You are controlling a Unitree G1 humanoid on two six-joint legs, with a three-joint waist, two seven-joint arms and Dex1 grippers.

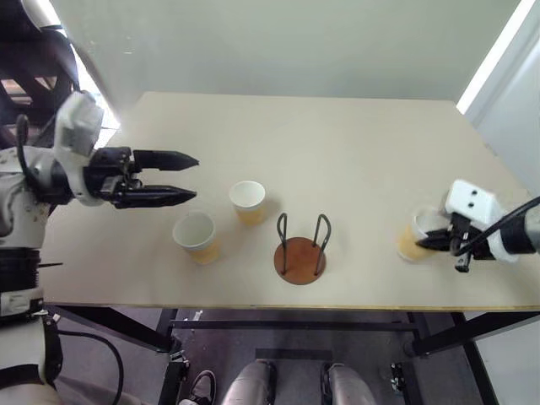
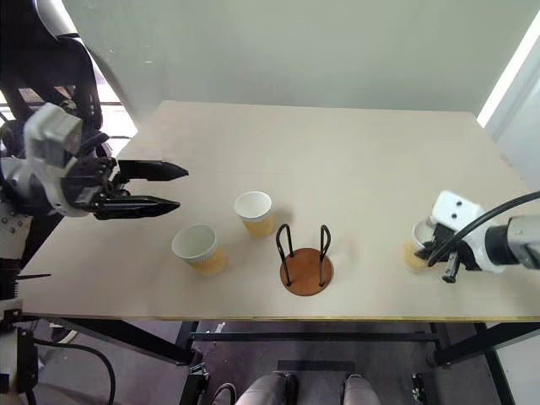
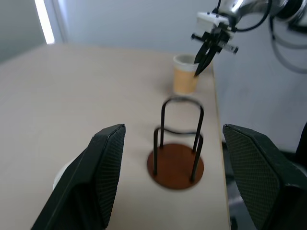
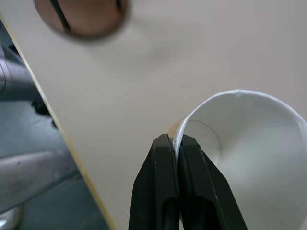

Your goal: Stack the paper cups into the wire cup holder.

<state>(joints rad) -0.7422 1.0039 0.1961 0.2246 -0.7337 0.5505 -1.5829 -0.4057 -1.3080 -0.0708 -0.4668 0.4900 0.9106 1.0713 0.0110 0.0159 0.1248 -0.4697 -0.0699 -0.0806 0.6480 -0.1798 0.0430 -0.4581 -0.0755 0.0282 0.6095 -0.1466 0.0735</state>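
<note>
A: Item one, please.
B: Pale beige rectangular desk [image 1: 337,143], filling the middle of the head views; light yellow front edge.

A: Holder?
B: Wire cup holder [image 1: 300,250]: round reddish-brown disc base with two upright thin dark wire loops. Lower centre of the left eye view, near the desk's front edge. Empty, upright.

A: Cups?
B: Three small tapered paper cups, tan-orange outside, white inside, rolled white rims.
First cup [image 1: 248,202]: upright, just up and left of the holder, apart from it.
Second cup [image 1: 197,236]: left of the first and lower in the frame, upright, mouth showing.
Third cup [image 1: 416,235]: far right of the frame, well apart from the holder, nearer the desk's front edge than its right edge.

A: Right gripper?
B: Right gripper [image 4: 175,143], black two-fingered, at the right edge of the left eye view. Jaws closed tight on the third cup's rim, one finger inside the mouth, one outside, wall pinched between. Cannot tell whether the cup's foot touches the desk.

A: Left gripper?
B: Left gripper [image 1: 187,177], black two-fingered, at the left of the left eye view, pointing level toward the frame's right, above the desk. Jaws parted, nothing between them. Above and left of the second cup, not touching.
</note>
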